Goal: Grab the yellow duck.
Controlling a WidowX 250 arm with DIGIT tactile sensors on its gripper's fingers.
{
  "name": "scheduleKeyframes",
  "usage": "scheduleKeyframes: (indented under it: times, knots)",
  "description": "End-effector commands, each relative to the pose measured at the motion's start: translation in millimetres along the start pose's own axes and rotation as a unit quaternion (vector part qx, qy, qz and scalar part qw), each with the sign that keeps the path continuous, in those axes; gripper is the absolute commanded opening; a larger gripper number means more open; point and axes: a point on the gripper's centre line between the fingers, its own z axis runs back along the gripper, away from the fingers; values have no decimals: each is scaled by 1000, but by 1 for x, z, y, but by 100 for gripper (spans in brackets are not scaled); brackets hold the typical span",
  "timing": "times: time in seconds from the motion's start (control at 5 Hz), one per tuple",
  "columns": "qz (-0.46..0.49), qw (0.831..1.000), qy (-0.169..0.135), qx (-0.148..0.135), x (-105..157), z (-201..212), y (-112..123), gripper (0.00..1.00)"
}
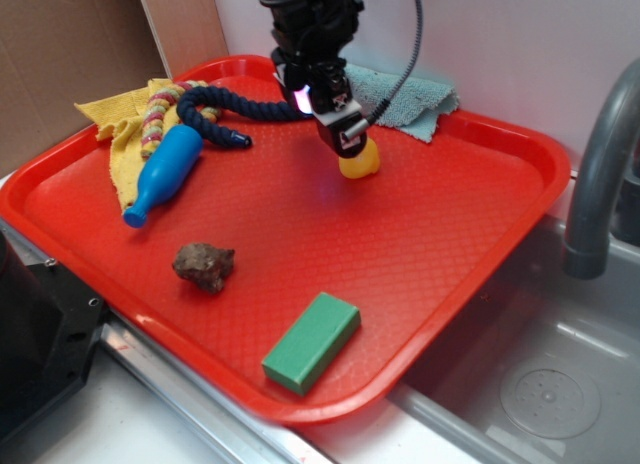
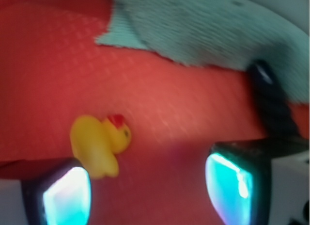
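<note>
Hovering just above the yellow duck (image 1: 360, 162), the gripper (image 1: 345, 134) is standing spread and empty: in the wrist view both fingers (image 2: 65, 193) are showing at the bottom corners with a wide stretch of bare tray between them. The duck (image 2: 99, 145) is sitting off-centre there, close beside the left-hand finger in that view and not squarely in the gap, its red beak pointing toward the open middle.

To do this step well, the gripper is needing, as I judge it, a small sideways shift so that the duck's rounded body is lying midway between the pads before descending. The toy is looking smooth and glossy, so a close on its edge is likely to squirt it aside; closing low around its widest part seems safer.

The red tray (image 1: 470, 244) is holding everything. The duck is lying toward the far side, just beside the teal cloth (image 1: 405, 99). Toward the left a blue bottle (image 1: 165, 172) is lying across a yellow cloth (image 1: 120, 134), with a dark blue rope (image 1: 225, 109) and a striped rope (image 1: 158, 114) near it. Nearer the front a brown lumpy object (image 1: 204, 265) and a green block (image 1: 312, 341) are lying well apart from the duck.
</note>
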Motion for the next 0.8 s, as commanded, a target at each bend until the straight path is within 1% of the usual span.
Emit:
scheduleKeyframes:
  times: [0.0, 0.2, 0.4, 0.6]
  knots:
    - [-107, 994, 9, -16, 16, 2, -18, 100]
    - [-132, 991, 14, -21, 16, -4, -17, 100]
    - [-136, 990, 39, 20, 17, -20, -18, 98]
    - [-127, 990, 49, 33, 18, -28, -13, 0]
